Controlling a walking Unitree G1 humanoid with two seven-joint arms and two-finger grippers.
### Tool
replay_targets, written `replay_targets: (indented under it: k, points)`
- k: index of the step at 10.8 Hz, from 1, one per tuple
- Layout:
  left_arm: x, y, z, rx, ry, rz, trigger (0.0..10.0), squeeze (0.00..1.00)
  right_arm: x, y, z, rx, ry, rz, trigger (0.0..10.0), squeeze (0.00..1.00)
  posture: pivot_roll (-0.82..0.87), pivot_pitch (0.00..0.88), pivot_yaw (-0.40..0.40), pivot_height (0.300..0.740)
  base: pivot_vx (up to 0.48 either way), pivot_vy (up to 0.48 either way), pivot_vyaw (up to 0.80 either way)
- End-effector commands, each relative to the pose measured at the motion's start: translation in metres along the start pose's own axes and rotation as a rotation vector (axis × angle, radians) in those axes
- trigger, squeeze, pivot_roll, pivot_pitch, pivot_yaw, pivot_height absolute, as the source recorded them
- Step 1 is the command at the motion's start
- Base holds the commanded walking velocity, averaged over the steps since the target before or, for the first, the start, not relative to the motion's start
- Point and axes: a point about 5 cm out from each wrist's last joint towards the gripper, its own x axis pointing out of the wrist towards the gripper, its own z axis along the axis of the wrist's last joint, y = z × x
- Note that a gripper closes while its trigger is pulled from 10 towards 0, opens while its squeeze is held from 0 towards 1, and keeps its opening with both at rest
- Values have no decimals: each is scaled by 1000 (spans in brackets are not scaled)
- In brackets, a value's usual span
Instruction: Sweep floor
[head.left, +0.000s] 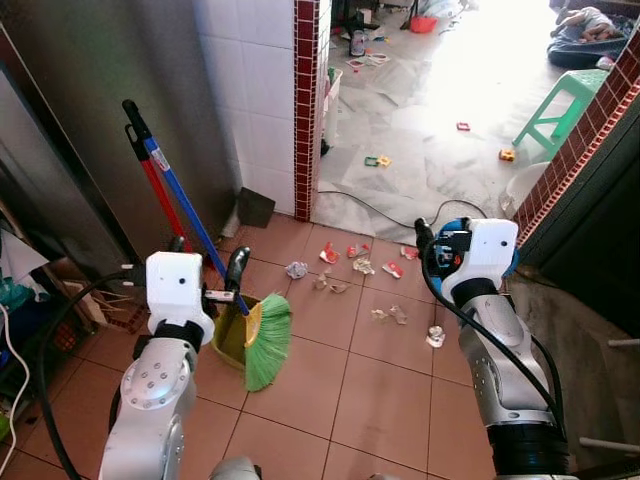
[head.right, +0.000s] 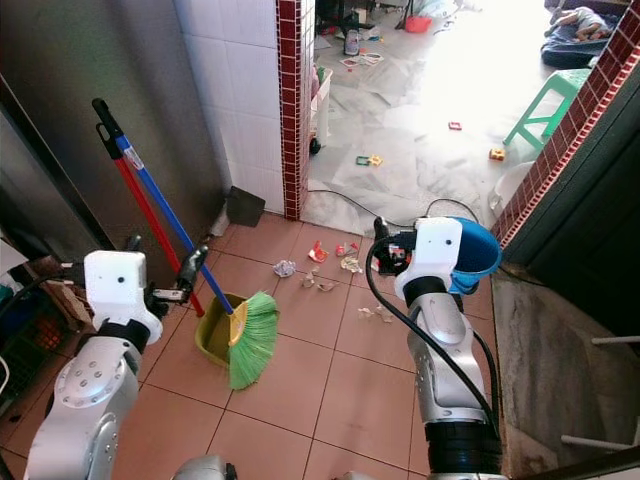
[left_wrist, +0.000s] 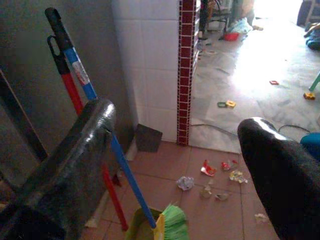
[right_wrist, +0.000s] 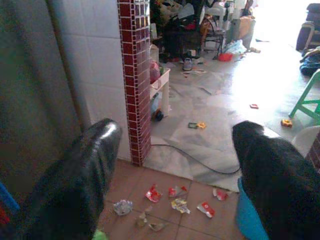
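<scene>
The left gripper (left_wrist: 175, 165) hangs with its fingers (left_wrist: 70, 165) spread wide, and the blue-handled broom (head.left: 185, 205) runs through the gap nearer the left finger, not yet pinched; its green bristles (head.left: 268, 342) lean against the yellow dustpan just below and ahead of those fingers. A red-handled tool (head.left: 160, 200) leans just behind the blue shaft against the dark wall, close enough that a careless closing could catch both. My judgement is that the step in hand is taking hold of the broom, and that it goes best if the left fingers settle squarely around the blue shaft alone, low enough to steer the head, before any sweeping stroke starts. Ahead of the fingers and beyond the bristles, scraps of litter (head.left: 360, 265) lie scattered over the tiles near the red brick pillar (head.left: 306, 110), with a black cable (head.left: 380, 212) crossing the floor just past them; strokes should probably pull the scraps toward the dustpan and stay short of that cable. The right gripper (right_wrist: 175, 165) is raised with its fingers (right_wrist: 75, 185) also spread and holding nothing, the litter lying below and ahead of them and a blue tub (head.right: 478, 250) close beside the right finger.
</scene>
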Motion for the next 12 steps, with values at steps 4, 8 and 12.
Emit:
replay_targets:
  k: [4,8,12]
  points:
    - [-4,-1,8,8,-35,-8,10000,357,-1,7,0,4,6,59,10000,1000,80,0,-55,740,0,0,0]
    - [-8,-5,12,-23,-42,-31,10000,0,1,15,5,8,-8,124,10000,0,78,19,-55,740,134,0,484]
    - [-7,-5,16,-26,-48,-47,10000,0,4,14,7,12,-9,135,10000,0,75,30,-50,740,340,0,695]
